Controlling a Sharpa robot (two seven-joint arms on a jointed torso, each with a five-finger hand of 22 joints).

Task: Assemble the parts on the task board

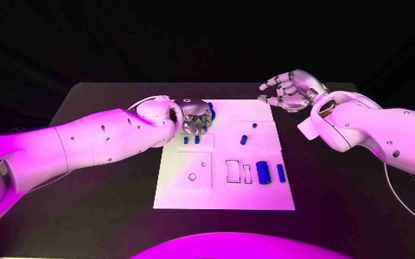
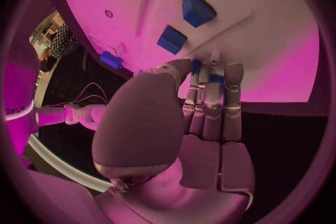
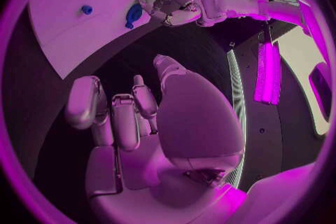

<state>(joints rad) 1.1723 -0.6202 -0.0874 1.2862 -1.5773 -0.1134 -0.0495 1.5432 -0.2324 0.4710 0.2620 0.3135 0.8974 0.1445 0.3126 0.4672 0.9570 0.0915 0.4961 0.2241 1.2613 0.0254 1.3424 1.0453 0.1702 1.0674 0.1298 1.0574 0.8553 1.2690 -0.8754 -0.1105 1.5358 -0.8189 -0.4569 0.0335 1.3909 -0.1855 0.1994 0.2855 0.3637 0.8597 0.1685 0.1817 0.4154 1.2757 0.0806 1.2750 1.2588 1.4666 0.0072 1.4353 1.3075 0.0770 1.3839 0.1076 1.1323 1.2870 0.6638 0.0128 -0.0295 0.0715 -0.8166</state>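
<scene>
Now left hand sits at the board's top-left corner, fingers pinched on a blue part, likely to seat or lift it. Right hand hovers off the top-right corner, fingers loosely apart, empty, waiting. Other parts lie lower right on the board.

I count one board on the surface. On it I see seven blue parts: two small ones side by side, one tilted at centre, a small one just above it, two larger at five o'clock, one under the left hand.
</scene>
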